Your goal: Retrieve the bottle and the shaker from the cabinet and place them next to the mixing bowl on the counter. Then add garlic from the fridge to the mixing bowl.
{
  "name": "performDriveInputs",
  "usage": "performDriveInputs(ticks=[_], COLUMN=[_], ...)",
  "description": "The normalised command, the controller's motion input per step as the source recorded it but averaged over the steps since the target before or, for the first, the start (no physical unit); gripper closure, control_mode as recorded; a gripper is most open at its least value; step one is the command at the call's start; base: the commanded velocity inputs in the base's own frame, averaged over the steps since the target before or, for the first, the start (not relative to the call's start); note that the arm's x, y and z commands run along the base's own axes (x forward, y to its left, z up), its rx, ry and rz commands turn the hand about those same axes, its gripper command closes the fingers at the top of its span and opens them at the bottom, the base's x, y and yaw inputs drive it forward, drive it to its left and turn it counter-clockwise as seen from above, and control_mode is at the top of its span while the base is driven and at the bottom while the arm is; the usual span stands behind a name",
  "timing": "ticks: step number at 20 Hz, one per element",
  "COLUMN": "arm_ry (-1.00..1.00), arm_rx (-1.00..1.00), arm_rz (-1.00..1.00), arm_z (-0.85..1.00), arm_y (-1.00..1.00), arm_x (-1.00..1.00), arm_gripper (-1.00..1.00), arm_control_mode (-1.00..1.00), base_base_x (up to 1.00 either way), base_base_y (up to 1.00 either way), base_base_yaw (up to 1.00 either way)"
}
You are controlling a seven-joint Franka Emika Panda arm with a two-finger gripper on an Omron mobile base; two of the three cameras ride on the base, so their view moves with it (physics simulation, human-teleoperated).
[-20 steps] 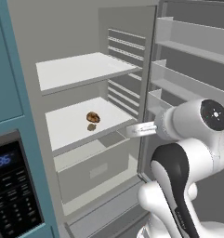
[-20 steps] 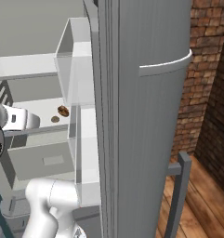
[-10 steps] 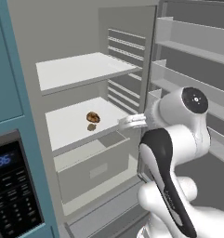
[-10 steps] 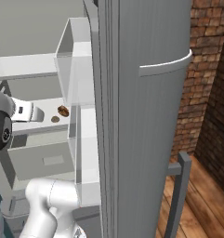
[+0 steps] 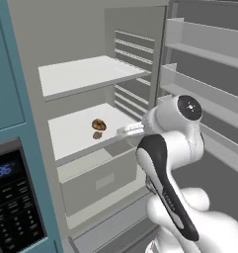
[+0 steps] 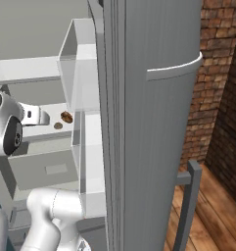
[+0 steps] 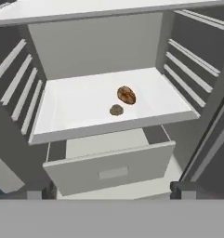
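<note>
The grey fridge (image 5: 120, 44) stands open. On its middle white shelf (image 7: 76, 111) lies the garlic (image 7: 126, 95), a brownish mottled lump, with a smaller brown lump (image 7: 116, 109) just in front of it. The garlic (image 5: 99, 124) sits mid-shelf in the left base view, and the right base view has the garlic (image 6: 66, 116) beside the door edge. My gripper (image 7: 111, 190) is open and empty. It hangs in front of the shelf's front edge, short of the garlic, aimed into the fridge. In the left base view the gripper (image 5: 122, 131) reaches in from the right, and the gripper (image 6: 44, 117) sits just right of the garlic.
A grey drawer (image 7: 113, 167) sits partly pulled out under the shelf. The open fridge door (image 6: 139, 122) with its racks (image 5: 204, 54) stands to the right. A teal panel (image 5: 7, 74) and a dark control panel (image 5: 17, 207) border the left. A brick wall (image 6: 217, 73) is behind the door.
The hand has moved closer to the middle shelf and the garlic, and the arm's elbow has swung in behind it. The jaws stay wide; the lumps have not moved.
</note>
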Motion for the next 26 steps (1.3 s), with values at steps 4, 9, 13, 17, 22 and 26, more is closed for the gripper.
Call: performDriveInputs(ticks=[4, 9, 13, 17, 22, 26], arm_ry=[0.30, 0.33, 0.13, 0.00, 0.00, 0.00], arm_rx=[-0.07, -0.07, -0.01, 0.00, 0.00, 0.00], arm_rz=[0.00, -0.11, -0.08, 0.00, 0.06, 0.09], arm_z=[-0.39, -0.35, -0.55, -0.56, -0.47, -0.46], arm_y=[0.36, 0.20, 0.06, 0.00, 0.00, 0.02], arm_x=[1.00, 0.81, 0.41, 0.42, 0.57, 0.65], arm_gripper=[-1.00, -1.00, -1.00, -1.00, -1.00, -1.00], arm_control_mode=[-1.00, -1.00, -1.00, -1.00, -1.00, -1.00], base_base_x=[0.00, 0.00, 0.00, 0.00, 0.00, 0.00], base_base_y=[0.00, 0.00, 0.00, 0.00, 0.00, 0.00], base_base_yaw=[0.00, 0.00, 0.00, 0.00, 0.00, 0.00])
